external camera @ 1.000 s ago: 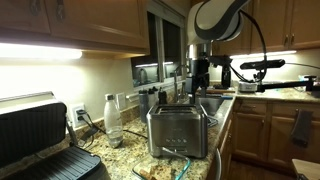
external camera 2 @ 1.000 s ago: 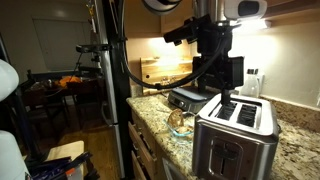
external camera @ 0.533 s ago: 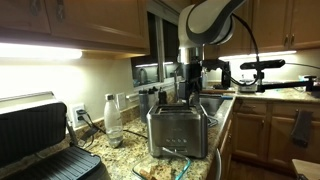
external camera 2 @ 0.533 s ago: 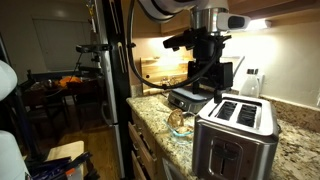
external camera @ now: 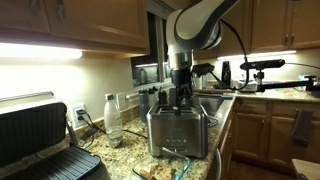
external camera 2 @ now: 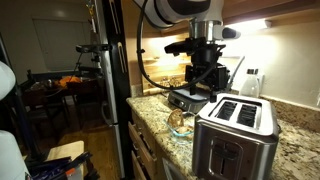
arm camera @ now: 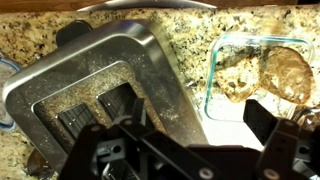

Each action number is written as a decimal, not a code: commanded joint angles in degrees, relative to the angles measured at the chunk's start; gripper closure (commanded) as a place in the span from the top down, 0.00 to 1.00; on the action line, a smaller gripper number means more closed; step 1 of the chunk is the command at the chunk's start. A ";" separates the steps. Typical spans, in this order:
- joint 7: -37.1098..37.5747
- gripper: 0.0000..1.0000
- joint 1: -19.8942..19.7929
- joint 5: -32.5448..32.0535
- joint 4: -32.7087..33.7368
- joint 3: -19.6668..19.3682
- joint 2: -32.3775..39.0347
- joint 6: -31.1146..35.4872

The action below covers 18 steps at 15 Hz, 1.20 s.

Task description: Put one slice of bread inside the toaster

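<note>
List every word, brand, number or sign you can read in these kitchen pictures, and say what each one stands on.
No text can be read in any view.
The toaster: any marks at its small front controls are too small and blurred to read.
The clear bottle: no legible label.

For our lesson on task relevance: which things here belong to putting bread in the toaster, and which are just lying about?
Belongs to the job:
toaster
bread slice
glass dish holding it

Just lying about:
black contact grill
clear bottle
</note>
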 commanded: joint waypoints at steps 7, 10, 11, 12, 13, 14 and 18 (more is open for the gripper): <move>-1.38 1.00 2.37 -0.41 0.17 1.55 0.46 -1.90; -2.37 1.00 3.15 0.19 0.19 2.24 0.51 -2.62; -2.57 1.00 3.45 0.12 0.21 2.49 0.55 -2.87; -2.82 1.00 3.63 0.09 0.26 2.69 0.59 -3.06; -2.98 1.00 3.87 0.01 0.40 2.91 0.77 -3.16; -3.01 1.00 4.09 -0.04 0.59 3.06 1.04 -3.19; -2.75 1.00 4.66 -0.34 1.58 3.73 2.61 -2.84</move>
